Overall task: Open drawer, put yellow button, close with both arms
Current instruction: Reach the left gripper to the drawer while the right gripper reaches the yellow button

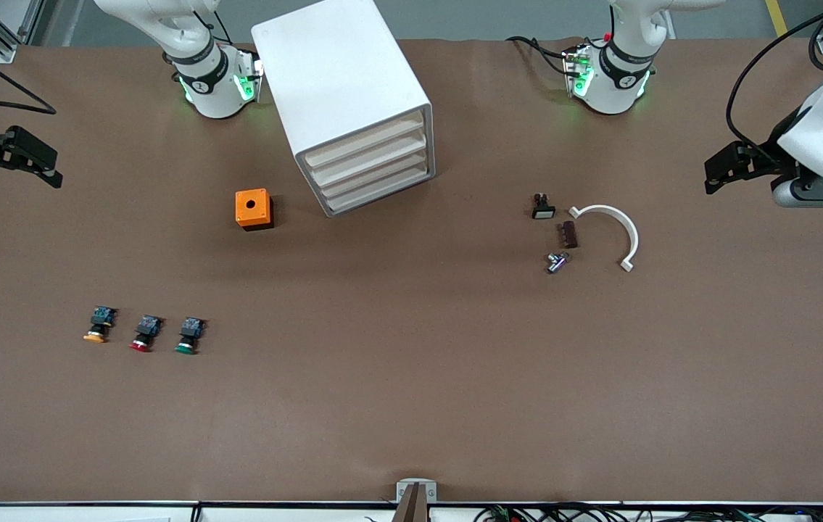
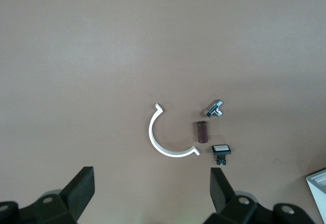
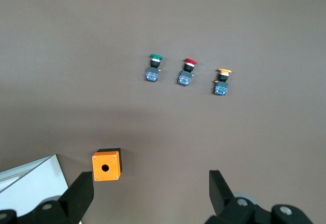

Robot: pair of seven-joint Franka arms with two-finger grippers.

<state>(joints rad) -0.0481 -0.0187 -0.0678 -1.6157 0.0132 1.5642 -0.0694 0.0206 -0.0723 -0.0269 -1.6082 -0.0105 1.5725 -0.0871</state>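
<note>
The white cabinet (image 1: 342, 87) stands near the robots' bases, and its uppermost drawer (image 1: 364, 145) is shut like those below it. The yellow button (image 1: 98, 326) lies on its side, nearer to the front camera, toward the right arm's end of the table. It also shows in the right wrist view (image 3: 222, 83). My right gripper (image 1: 48, 168) hangs open and empty over the table's edge at the right arm's end; in its wrist view (image 3: 150, 193) the jaws stand wide apart. My left gripper (image 1: 710, 176) hangs open and empty over the left arm's end (image 2: 152, 193).
A red-capped button (image 1: 144, 333) and a green-capped button (image 1: 189, 336) lie in a row beside the yellow one. An orange box (image 1: 254, 209) with a hole sits beside the cabinet. A white curved clip (image 1: 618, 228), a brown cylinder (image 1: 569, 234), a metal fitting (image 1: 557, 262) and a small switch (image 1: 542, 207) lie toward the left arm's end.
</note>
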